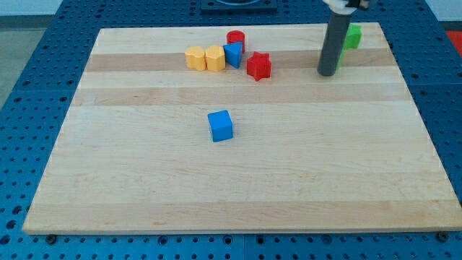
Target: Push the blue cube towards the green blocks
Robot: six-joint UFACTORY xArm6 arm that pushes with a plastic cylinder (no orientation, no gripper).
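Note:
The blue cube sits alone near the middle of the wooden board. A green block lies at the view's top right; a second green block shows as a sliver behind the rod. My tip rests on the board right in front of the green blocks, far to the right of and above the blue cube. The rod hides most of the second green block.
A cluster lies at the view's top centre: two yellow blocks, a blue triangular block, a red cylinder and a red star-shaped block. The board's right edge is close to the green blocks.

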